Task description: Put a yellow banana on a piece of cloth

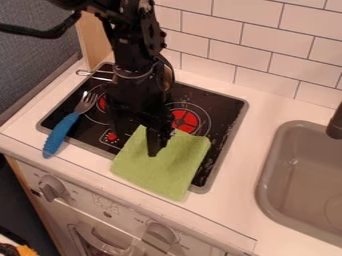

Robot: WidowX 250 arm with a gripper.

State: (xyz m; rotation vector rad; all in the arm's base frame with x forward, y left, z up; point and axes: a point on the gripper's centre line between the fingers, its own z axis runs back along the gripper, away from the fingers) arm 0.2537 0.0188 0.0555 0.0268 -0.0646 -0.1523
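The black gripper (152,140) hangs down over the stove, its lower end above or against the upper part of a green cloth (160,167). From this angle I cannot tell whether it touches the cloth. The cloth lies flat at a slant across the stove's front edge and the white counter. The arm hides part of the stove and whatever stands behind it.
A blue-handled fork (61,131) lies across the stove's left edge. Behind the arm, a thin metal handle (93,74) sticks out left. The black stove top (224,107) has red burners. A grey sink (304,175) is at right, with a tiled wall behind.
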